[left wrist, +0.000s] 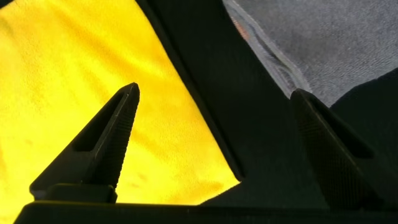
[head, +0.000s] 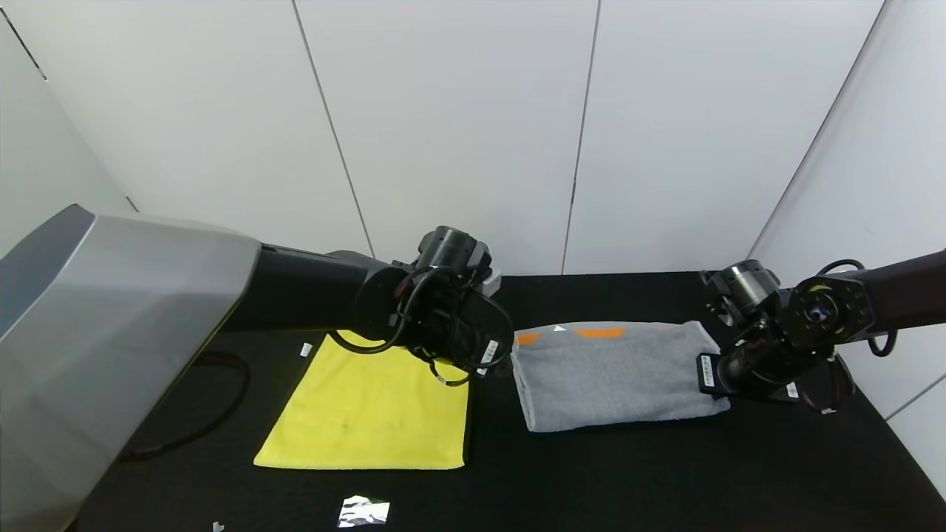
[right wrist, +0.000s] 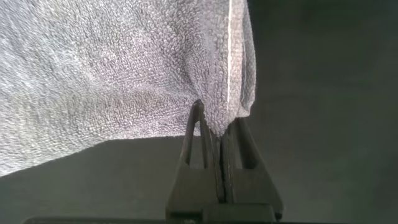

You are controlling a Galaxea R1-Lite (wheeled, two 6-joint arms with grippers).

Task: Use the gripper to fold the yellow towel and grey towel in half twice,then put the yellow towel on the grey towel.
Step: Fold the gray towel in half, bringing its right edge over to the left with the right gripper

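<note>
Grey towel sits folded, corner pinched in our right gripper; yellow towel under our wide-open left gripper awaits folding.

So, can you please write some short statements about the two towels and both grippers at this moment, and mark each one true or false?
1. The right gripper is shut on a corner of the mid-grey terry towel. True.
2. The left gripper is holding the bright yellow plush towel. False: it is open above that towel's corner, holding nothing.
3. The yellow towel lies on the grey towel. False: they lie side by side, apart, on the black table.
4. Orange marks show at the grey towel's far edge. True.
</note>
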